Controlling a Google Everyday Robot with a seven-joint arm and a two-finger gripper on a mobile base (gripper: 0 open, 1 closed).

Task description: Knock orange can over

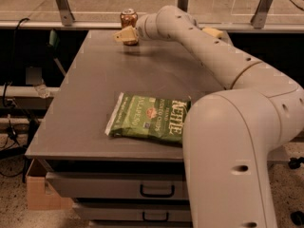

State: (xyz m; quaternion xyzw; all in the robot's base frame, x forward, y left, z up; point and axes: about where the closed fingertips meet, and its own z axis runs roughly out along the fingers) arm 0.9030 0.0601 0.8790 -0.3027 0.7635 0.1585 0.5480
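Approach step: gripper (122,34) — open or closed, cannot tell — low against the upright orange can (128,19); next move likely a sideways shove.

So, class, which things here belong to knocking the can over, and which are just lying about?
Job: orange can, upright at the far edge of the table; gripper, low against the can's front.
Lying about: green chip bag; yellow sponge.
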